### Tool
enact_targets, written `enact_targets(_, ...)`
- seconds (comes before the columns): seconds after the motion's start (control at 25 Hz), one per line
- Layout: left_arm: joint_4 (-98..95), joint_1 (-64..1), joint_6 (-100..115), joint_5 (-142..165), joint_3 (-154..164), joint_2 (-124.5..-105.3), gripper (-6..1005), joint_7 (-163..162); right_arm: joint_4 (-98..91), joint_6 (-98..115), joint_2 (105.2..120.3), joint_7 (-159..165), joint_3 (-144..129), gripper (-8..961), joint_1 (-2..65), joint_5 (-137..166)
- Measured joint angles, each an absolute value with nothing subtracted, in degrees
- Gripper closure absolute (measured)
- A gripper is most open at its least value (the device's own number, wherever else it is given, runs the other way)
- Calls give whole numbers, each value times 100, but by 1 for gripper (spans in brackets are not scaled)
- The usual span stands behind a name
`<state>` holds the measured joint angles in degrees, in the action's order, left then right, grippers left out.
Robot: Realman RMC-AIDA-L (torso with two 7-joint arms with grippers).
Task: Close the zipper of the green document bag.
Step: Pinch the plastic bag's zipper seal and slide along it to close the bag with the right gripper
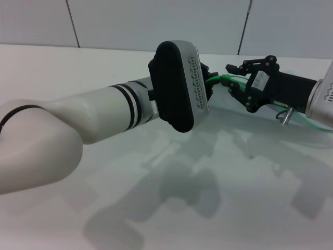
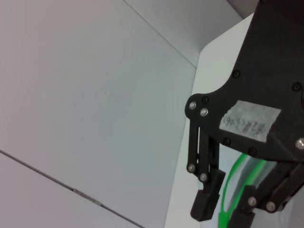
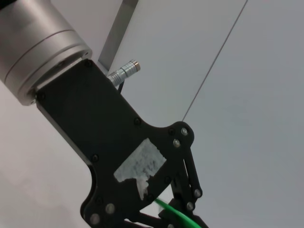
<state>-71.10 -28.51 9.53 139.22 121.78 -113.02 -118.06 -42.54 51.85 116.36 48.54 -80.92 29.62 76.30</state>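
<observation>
The green document bag (image 1: 312,126) shows only as thin green edge lines under my right arm, and as a translucent sheet (image 2: 254,168) in the left wrist view. Its zipper (image 1: 216,79) runs as a bright green strip between the two grippers, above the table. My right gripper (image 1: 232,79) is closed on the strip, one finger on each side. My left gripper is hidden behind its own wrist housing (image 1: 179,86). In the right wrist view a black gripper body (image 3: 128,156) appears, with the green strip (image 3: 166,206) at its lower edge and the fingertips cut off. I cannot make out the slider tab.
A white table (image 1: 166,208) fills the foreground under the left forearm (image 1: 93,117). A pale panelled wall (image 1: 156,21) rises behind the table's far edge. A metal connector (image 1: 285,117) sticks out of the right wrist.
</observation>
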Motion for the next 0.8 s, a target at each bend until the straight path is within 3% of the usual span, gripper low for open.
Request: enact_targets(0.8,-7110,-2847,958,13935,12164,-11296,910,-11803,-4254,5245,11637,4857,-8170,750,2964,7603)
